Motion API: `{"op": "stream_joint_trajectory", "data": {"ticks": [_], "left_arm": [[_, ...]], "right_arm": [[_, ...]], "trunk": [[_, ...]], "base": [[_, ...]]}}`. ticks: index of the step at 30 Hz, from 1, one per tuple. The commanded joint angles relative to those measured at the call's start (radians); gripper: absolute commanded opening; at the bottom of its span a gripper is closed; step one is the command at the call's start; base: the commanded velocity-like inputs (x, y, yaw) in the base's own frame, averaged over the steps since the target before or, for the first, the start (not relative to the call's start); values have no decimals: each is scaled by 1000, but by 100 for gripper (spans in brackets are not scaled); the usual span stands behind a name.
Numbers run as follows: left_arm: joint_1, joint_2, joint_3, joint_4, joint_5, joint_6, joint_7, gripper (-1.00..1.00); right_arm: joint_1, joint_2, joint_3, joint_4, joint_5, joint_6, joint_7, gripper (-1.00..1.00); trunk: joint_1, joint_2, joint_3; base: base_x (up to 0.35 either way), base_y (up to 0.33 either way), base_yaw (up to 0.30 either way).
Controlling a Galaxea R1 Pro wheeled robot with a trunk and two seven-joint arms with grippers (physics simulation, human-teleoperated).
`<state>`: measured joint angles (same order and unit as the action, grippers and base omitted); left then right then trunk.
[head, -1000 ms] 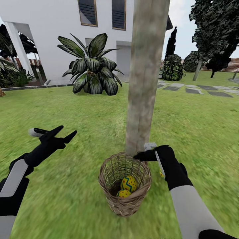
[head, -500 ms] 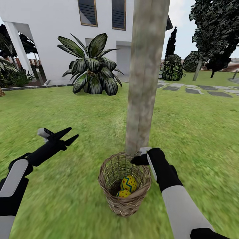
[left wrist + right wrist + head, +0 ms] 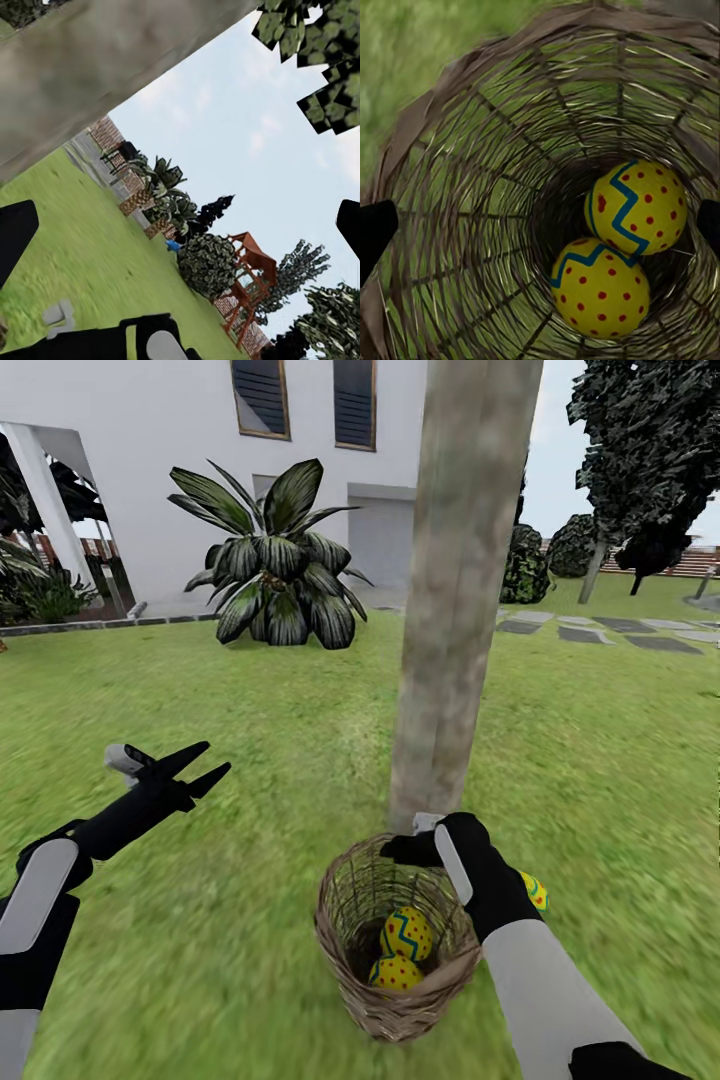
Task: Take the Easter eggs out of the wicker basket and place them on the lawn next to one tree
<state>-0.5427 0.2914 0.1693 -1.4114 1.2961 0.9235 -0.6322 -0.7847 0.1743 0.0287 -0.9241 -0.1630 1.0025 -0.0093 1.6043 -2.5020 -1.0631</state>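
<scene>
- The lawn point(image 3: 250, 700) spreads across the garden, running from the near ground to a white house point(image 3: 150, 460) at the far left and grey stepping stones point(image 3: 600, 630) at the far right.
- The tree point(image 3: 460, 590) rises from the grass near the middle; its thick mottled grey-brown trunk leans slightly.
- A broad-leaved palm point(image 3: 275, 575) stands in front of the house, left of the trunk and well beyond it.
- The wicker basket point(image 3: 395, 1020) sits upright on the grass at the near side of the tree's foot, just beside the trunk.
- The right gripper point(image 3: 420, 838) hangs over the basket's far rim; the right wrist view looks straight down into the basket with a dark fingertip at each side edge, so its fingers are spread wide and hold nothing.
- The left gripper point(image 3: 205, 762) hovers above the grass, well left of the basket, with its fingers parted and empty.
- Two Easter eggs point(image 3: 619, 247) lie touching at the bottom of the basket, yellow with blue zigzag bands and red dots.
- A third egg point(image 3: 536, 890) lies on the grass right of the basket, partly hidden behind the right arm and near the tree.
- No writing or label can be read anywhere.
</scene>
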Motion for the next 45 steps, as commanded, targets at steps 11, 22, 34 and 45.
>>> {"op": "stream_joint_trajectory", "data": {"ticks": [11, 22, 34, 45], "left_arm": [[0, 0, 1, 0, 0, 5, -3, 100], [0, 0, 1, 2, 0, 5, -1, 100], [0, 0, 1, 3, 0, 5, -1, 100], [0, 0, 2, 3, 2, 5, -1, 100]], "right_arm": [[-1, 0, 28, 31, -7, 0, -89, 100], [-1, 0, 31, 125, -75, -14, -241, 100], [-1, 0, 32, 140, -217, -41, -349, 100], [-19, 0, 32, 318, -221, -43, -344, 100]], "trunk": [[0, 0, 4], [0, 0, 5], [0, 0, 5], [0, 0, 5]], "base": [[193, 187, -202], [4, 3, -4], [0, 0, 0], [0, 0, 0]]}}
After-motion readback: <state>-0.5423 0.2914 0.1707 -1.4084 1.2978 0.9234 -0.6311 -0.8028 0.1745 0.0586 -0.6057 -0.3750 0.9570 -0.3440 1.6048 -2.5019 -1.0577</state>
